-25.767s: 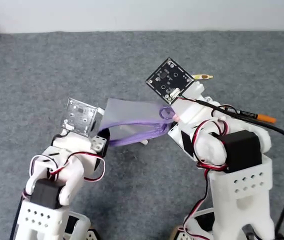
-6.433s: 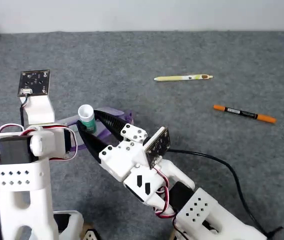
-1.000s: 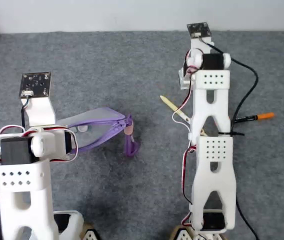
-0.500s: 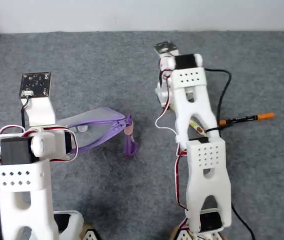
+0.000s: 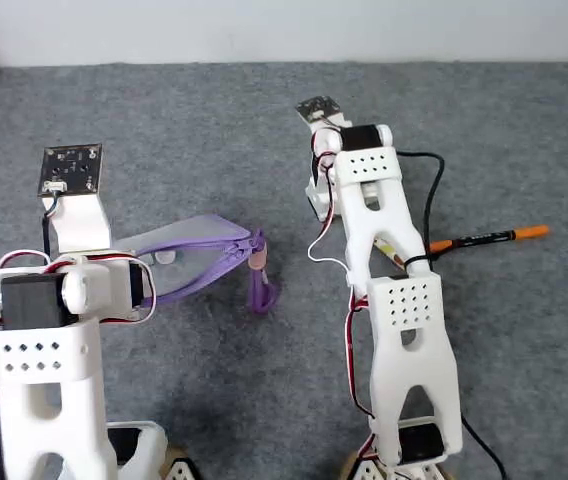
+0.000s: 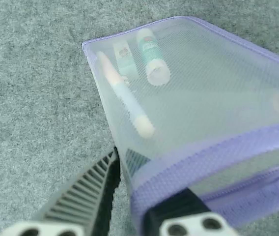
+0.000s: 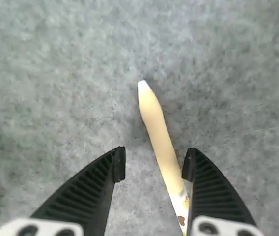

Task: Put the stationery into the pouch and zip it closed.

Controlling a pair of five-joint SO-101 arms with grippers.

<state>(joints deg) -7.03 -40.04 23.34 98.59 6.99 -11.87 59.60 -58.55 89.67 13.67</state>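
My left gripper (image 6: 140, 189) is shut on the purple-edged rim of the translucent pouch (image 5: 196, 252), holding it tilted off the carpet at the left. Through the pouch wall (image 6: 203, 93) I see a green-and-white glue stick (image 6: 150, 56), a pale pen (image 6: 125, 96) and a small tube (image 6: 125, 59). My right gripper (image 7: 154, 155) is open low over the carpet, its fingers straddling the tip end of a pale yellow pen (image 7: 156, 125) that lies close to one finger. In the high view the right arm (image 5: 369, 190) covers most of that yellow pen (image 5: 390, 249).
An orange marker (image 5: 486, 238) lies on the grey carpet to the right, partly behind the right arm's cable. The pouch's purple zipper strap (image 5: 260, 285) hangs down toward the middle. Open carpet stretches along the far side and the right.
The right arm has come down over the yellow pen, its wrist camera shifting left. The left arm and the pouch have moved to the left.
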